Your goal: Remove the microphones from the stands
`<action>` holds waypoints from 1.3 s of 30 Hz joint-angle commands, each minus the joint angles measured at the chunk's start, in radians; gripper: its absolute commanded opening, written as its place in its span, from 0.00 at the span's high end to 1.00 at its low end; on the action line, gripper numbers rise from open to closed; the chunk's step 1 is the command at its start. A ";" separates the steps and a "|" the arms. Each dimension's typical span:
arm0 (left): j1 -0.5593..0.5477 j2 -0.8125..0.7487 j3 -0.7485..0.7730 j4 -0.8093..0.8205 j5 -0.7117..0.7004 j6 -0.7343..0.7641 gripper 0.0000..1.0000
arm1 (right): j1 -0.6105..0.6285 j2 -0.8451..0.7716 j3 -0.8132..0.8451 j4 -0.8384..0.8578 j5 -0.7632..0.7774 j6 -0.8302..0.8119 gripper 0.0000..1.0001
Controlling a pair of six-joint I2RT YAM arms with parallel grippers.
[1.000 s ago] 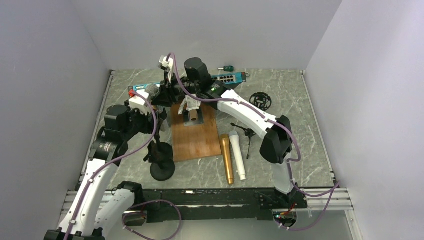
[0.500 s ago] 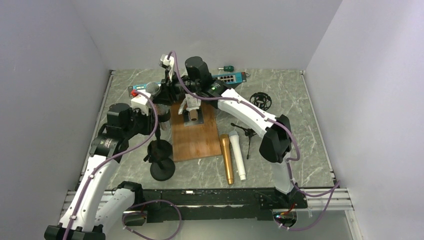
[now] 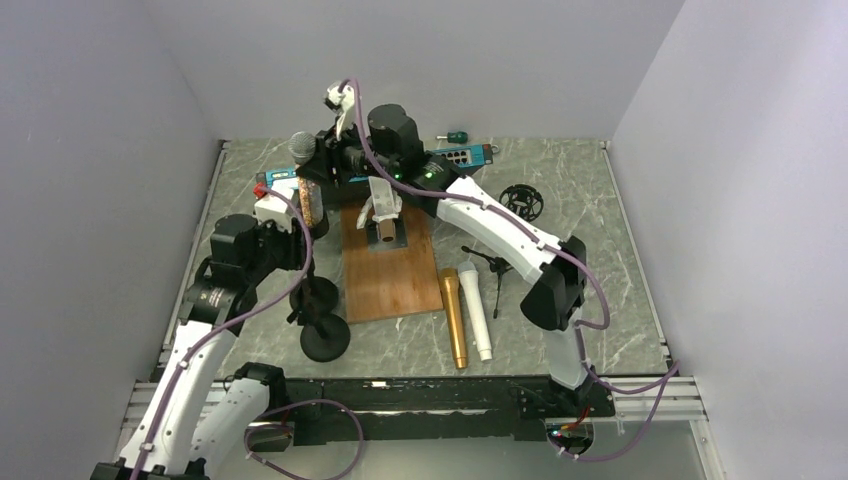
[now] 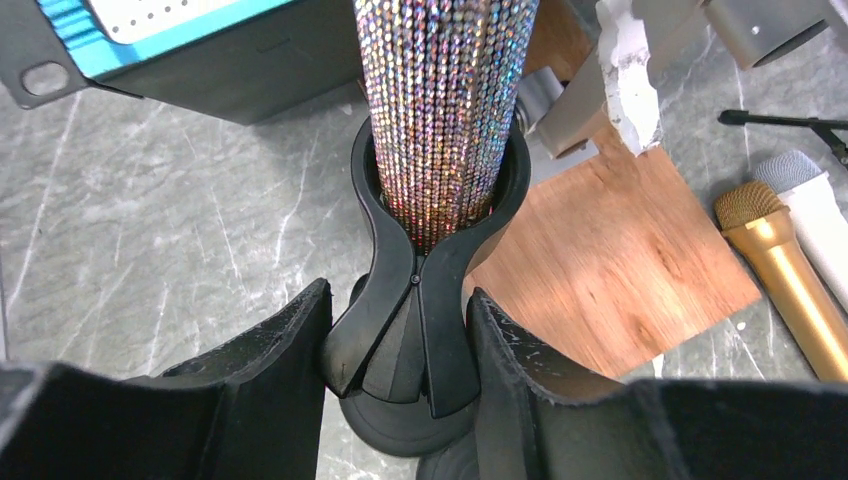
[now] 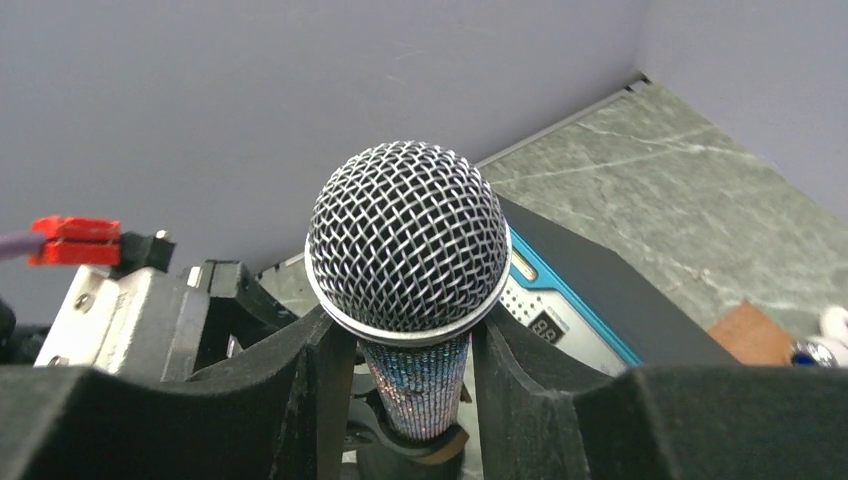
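Note:
The microphone has a grey mesh head [image 3: 302, 147] and a glittering body [image 3: 310, 205]; it also shows in the right wrist view [image 5: 408, 240]. Its lower end sits in the black clip [image 4: 420, 290] of the stand. The stand's round base [image 3: 325, 340] rests on the table. My right gripper [image 3: 325, 162] [image 5: 412, 360] is shut on the microphone body just under the head. My left gripper [image 3: 305, 240] [image 4: 400, 350] is shut on the clip's stem, one finger [image 4: 270, 380] on each side. The glittering body [image 4: 445, 100] rises out of the clip ring.
A wooden board [image 3: 395, 275] with a metal piece [image 3: 384, 215] lies right of the stand. A gold microphone [image 3: 455, 315], a white microphone [image 3: 477, 310] and a small tripod [image 3: 495, 268] lie beside it. A blue network switch [image 3: 455, 157], a green screwdriver [image 3: 456, 136] and a black ring mount [image 3: 521, 201] are at the back.
My right gripper has risen toward the back with the microphone, so the head stands higher and more of the glittering body shows above the clip. My left gripper stays on the clip.

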 commanded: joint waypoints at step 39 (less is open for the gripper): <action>0.000 -0.156 -0.243 0.122 0.046 -0.021 1.00 | 0.114 -0.136 0.330 0.073 0.316 -0.239 1.00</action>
